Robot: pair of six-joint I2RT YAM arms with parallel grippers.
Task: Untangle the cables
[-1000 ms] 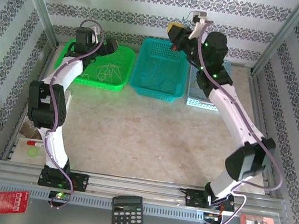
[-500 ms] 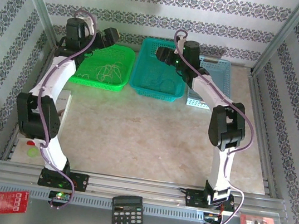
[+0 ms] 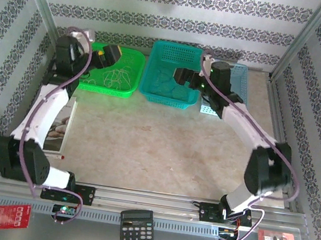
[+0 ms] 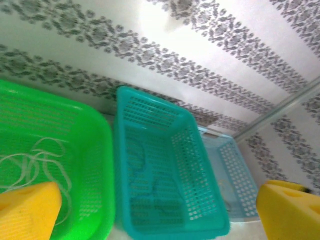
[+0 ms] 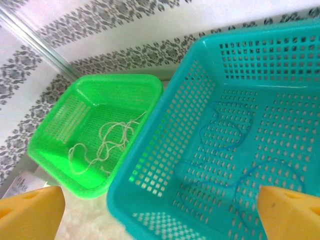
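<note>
Both jaws are gaping wide, holding nothing; the blue cable (image 5: 227, 149) is lying flat, likely slipping or snagging the teal basket (image 5: 155, 160) mesh.

Around me — back wall (image 3: 176, 14): white paper, grey ornamental bands running level. Side walls (image 3: 3, 42): same paper, bands running level. Corner posts (image 3: 41, 6): bare metal, slanting in the overhead view. My tabletop (image 3: 157, 143): pale marbled beige. Near edge — slotted aluminium rails (image 3: 148, 200). Light: bright, even.
</note>
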